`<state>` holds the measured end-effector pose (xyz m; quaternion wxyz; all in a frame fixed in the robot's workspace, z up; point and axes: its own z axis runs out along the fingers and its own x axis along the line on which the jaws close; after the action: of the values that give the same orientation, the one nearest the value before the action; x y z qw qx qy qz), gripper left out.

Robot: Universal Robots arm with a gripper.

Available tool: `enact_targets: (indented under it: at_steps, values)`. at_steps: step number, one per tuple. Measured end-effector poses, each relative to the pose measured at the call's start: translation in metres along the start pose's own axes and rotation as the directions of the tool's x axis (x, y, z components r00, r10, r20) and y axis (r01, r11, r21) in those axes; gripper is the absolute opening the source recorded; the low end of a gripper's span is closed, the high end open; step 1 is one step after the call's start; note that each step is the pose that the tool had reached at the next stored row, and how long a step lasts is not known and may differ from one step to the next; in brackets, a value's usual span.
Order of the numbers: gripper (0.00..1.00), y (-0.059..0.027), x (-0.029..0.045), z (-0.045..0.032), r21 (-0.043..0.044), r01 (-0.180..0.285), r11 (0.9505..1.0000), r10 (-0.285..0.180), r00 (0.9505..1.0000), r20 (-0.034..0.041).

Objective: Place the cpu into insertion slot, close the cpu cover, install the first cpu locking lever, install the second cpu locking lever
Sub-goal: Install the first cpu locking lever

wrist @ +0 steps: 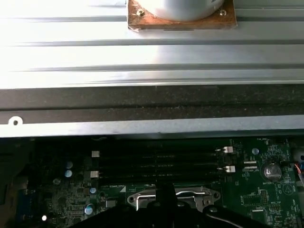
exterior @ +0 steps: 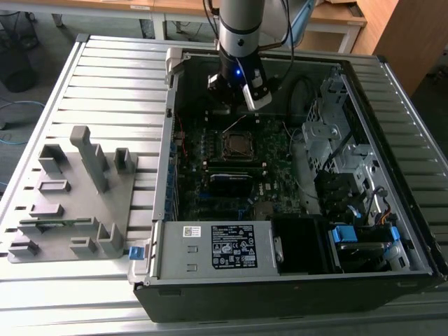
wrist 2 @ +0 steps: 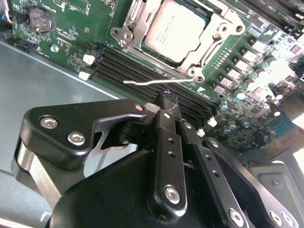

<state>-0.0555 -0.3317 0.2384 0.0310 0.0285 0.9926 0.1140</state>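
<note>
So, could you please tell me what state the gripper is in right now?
Gripper: shut, nothing visibly held; its tip sits close to the thin wire locking lever, and whether they touch cannot be told.

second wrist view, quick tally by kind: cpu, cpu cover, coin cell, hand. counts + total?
cpu: 1
cpu cover: 1
coin cell: 1
hand: 1
Total: 4
</note>
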Motion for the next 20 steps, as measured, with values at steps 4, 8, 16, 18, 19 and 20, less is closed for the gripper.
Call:
enact_targets:
  at_steps: [4, 8, 16, 18, 19, 20]
  values:
    - [0.11, -0.0008, -0.0016, 0.004, 0.0, 0.0, 1.0, 0.0, 1.0, 0.0]
    - [0.11, -0.0014, -0.0028, 0.007, 0.0001, 0.0, 1.0, 0.0, 1.0, -0.0001]
    - [0.11, -0.001, -0.0088, 0.0096, 0.0002, 0.0, 1.0, 0.0, 1.0, -0.0001]
    - [0.11, -0.0008, -0.0094, 0.0103, 0.0002, 0.0, 1.0, 0.0, 1.0, -0.0001]
    - [0.11, -0.0007, -0.0094, 0.0105, 0.0, 0.0, 1.0, 0.0, 1.0, 0.0001]
    - [0.11, -0.0007, -0.0094, 0.0105, 0.0, 0.0, 1.0, 0.0, 1.0, 0.0001]
